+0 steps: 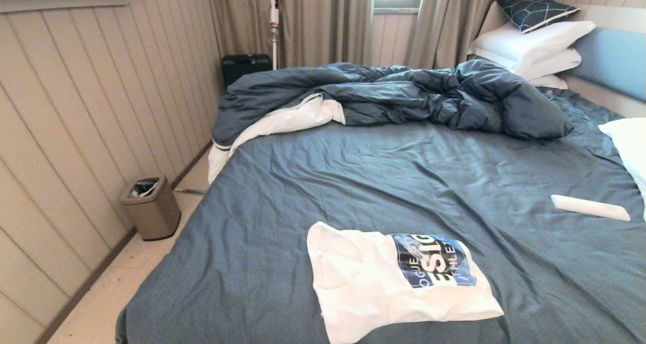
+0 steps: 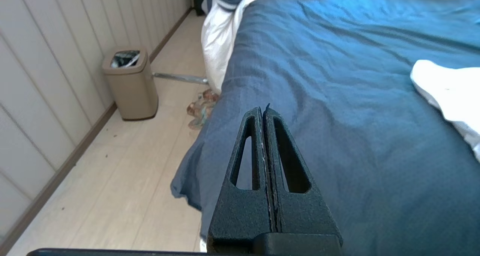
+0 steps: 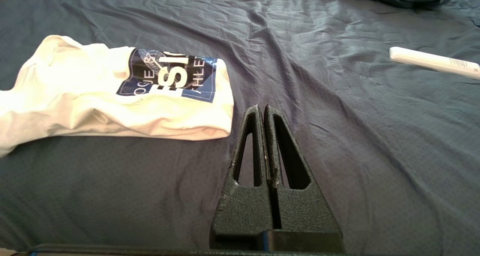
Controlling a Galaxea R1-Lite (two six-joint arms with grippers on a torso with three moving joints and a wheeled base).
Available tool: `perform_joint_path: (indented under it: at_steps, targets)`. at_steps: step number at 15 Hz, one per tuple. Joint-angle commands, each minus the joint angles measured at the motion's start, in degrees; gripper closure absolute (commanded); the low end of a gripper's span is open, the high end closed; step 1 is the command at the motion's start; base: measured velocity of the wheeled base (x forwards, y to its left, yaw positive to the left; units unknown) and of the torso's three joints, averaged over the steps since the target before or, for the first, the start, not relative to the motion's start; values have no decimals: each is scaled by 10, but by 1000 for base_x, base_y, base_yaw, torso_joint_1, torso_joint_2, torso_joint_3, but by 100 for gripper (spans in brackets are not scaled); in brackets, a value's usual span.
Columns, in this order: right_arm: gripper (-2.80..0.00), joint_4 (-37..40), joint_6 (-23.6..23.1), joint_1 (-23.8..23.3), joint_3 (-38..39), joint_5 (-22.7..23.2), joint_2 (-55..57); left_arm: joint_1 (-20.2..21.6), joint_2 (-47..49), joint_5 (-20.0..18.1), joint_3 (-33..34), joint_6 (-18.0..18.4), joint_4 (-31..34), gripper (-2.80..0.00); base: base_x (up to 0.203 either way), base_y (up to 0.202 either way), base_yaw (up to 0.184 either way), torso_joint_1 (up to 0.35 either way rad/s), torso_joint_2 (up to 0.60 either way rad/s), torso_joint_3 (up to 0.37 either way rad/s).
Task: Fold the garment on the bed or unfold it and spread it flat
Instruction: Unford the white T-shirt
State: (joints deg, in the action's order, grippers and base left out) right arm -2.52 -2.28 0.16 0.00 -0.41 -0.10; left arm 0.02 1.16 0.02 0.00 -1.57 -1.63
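Lying folded at the lower centre of the head view, the garment [image 1: 398, 288] (white, with a blue print) rests on the bed [image 1: 353, 182]. The left gripper [image 2: 263, 111] and right gripper [image 3: 262, 109] have fingers pressed together, holding nothing.

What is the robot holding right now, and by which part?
Nothing. The left gripper and right gripper are both shut and empty, above the bed. The folded white shirt lies on the sheet, untouched.
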Motion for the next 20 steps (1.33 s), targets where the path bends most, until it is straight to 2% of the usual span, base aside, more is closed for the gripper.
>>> perform_joint_path:
  at_steps: [1, 10, 12, 14, 17, 20]
  targets:
    - [0, 0, 0, 0, 0, 0, 1, 0, -9, 1, 0, -2, 0, 0, 0, 0, 0, 0, 0, 0]
    - [0, 2, -6, 0, 0, 3, 1, 0, -8, 2, -2, -1, 5, 0, 0, 0, 0, 0, 0, 0]
    - [0, 59, -7, 0, -9, 3, 10, 0, 14, -1, -18, 3, 12, 0, 0, 0, 0, 0, 0, 0]
    - [0, 114, -3, 0, -88, 8, 59, 0, 86, -8, -95, -14, 32, 0, 0, 0, 0, 0, 0, 0]
    - [0, 144, 30, 11, -240, 13, 212, -1, 246, -35, -227, -33, 46, 0, 0, 0, 0, 0, 0, 0]
    - [0, 161, 48, 19, -393, 15, 415, -1, 393, -56, -291, -43, 65, 0, 0, 0, 0, 0, 0, 0]
